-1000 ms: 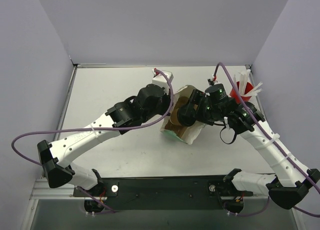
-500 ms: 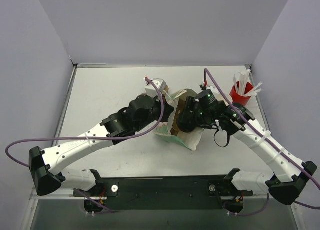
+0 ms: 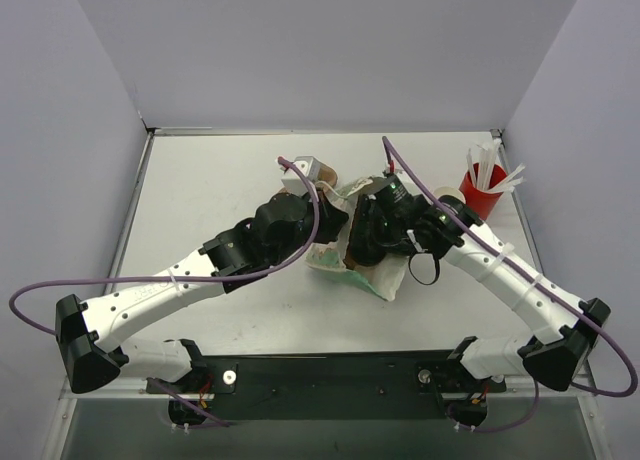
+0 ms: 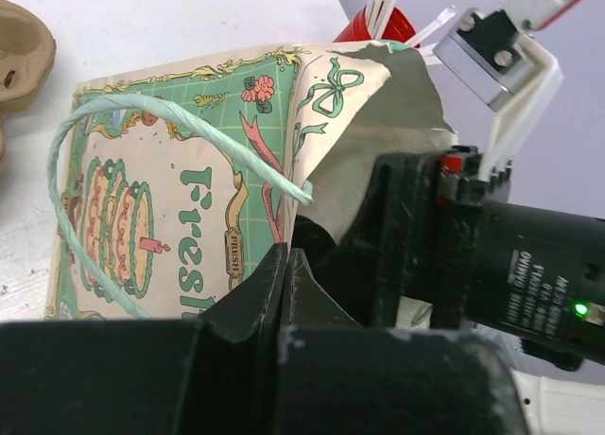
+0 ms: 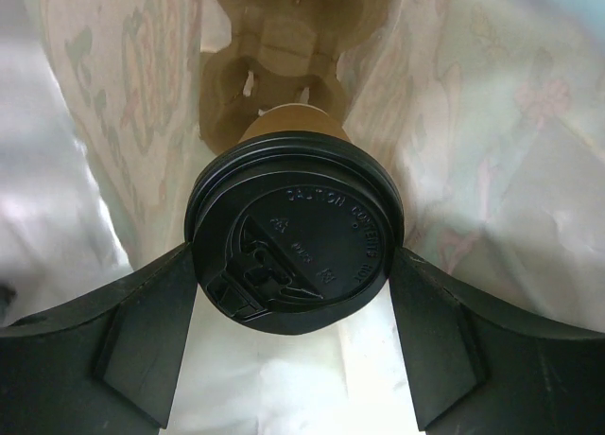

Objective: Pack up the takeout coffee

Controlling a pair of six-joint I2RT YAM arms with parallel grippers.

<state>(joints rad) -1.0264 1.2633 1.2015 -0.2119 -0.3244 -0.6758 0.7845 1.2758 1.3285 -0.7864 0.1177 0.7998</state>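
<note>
Setting: grey table [image 3: 200, 180] boxed in by pale lilac walls [image 3: 300, 50]; my two arms meet at centre frame in the overhead view.

Item 1, paper bag [image 4: 189, 189]: green print, mint cord handle [image 4: 85, 123], lying tilted with its mouth toward my right arm. My left gripper [image 4: 284, 265] is closed flat, and it looks pinched on the bag's rim to keep the mouth apart.

Item 2, coffee cup [image 5: 293, 132]: brown paper with a black lid [image 5: 295, 255], clamped between my right gripper's [image 5: 295, 274] fingers and already inside the bag, in the middle of the wrist view.

Item 3, pulp carrier [image 5: 269, 57]: deeper in the bag, at the top of the same view, directly beyond the cup.

Hazards, as I judge them:
- Cup meets a carrier ridge instead of a well and tips; the lid could pop.
- My fingers fill most of the bag's width, so they may snag or tear the paper walls on the way in or out.
- If my left pinch slips, the mouth collapses onto the cup.
- Pushing hard could slide the whole bag across the table.

Surroundings: red cup of white sticks [image 3: 483, 185] at right of the overhead frame, just beside my right forearm, so an elbow swing could topple it. A tan moulded piece [image 4: 19, 47] sits at the upper left of the left wrist view, outside the bag.
</note>
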